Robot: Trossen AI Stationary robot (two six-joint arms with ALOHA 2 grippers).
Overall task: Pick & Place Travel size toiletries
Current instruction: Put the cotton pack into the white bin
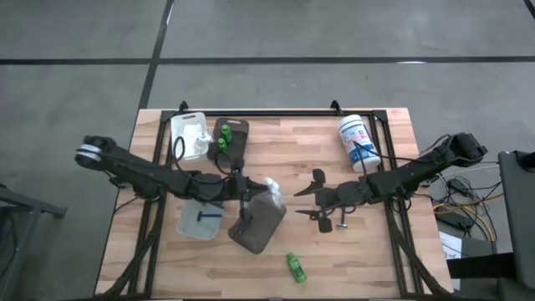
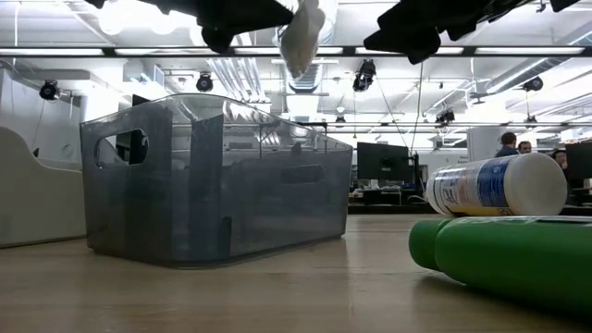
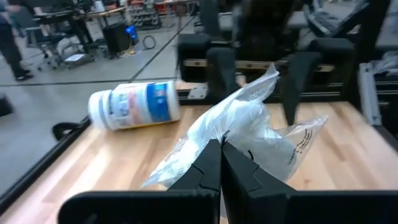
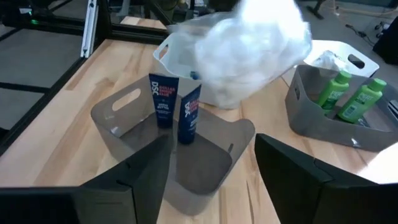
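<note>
My left gripper point(image 1: 253, 189) point(image 3: 221, 158) is shut on a lumpy white packet point(image 1: 269, 186) point(image 3: 249, 124), high above the dark grey tray point(image 1: 259, 221) point(image 2: 213, 185). That tray holds two slim dark blue sticks point(image 4: 175, 106) standing upright. My right gripper point(image 1: 316, 201) point(image 4: 211, 168) is open and empty, just right of the tray. One green bottle point(image 1: 295, 267) point(image 2: 509, 259) lies on its side near the table's near edge. Two more green bottles point(image 1: 223, 138) point(image 4: 348, 96) stand in a grey tray point(image 1: 236, 144). My left gripper pinches the packet between its two fingers by a crumpled plastic end point(image 3: 219, 135). The fingers come from the table's left, about level. The packet is lifted clear, and its bulk point(image 2: 301, 42) sticks out beyond the fingertips and sags a little over the dark grey tray.
A clear tray point(image 1: 199, 220) with something blue in it sits left of the dark grey tray. A white tray point(image 1: 190, 134) stands at the far left. A large white tub with a blue label point(image 1: 358, 143) point(image 3: 134, 106) lies on its side at the far right.
</note>
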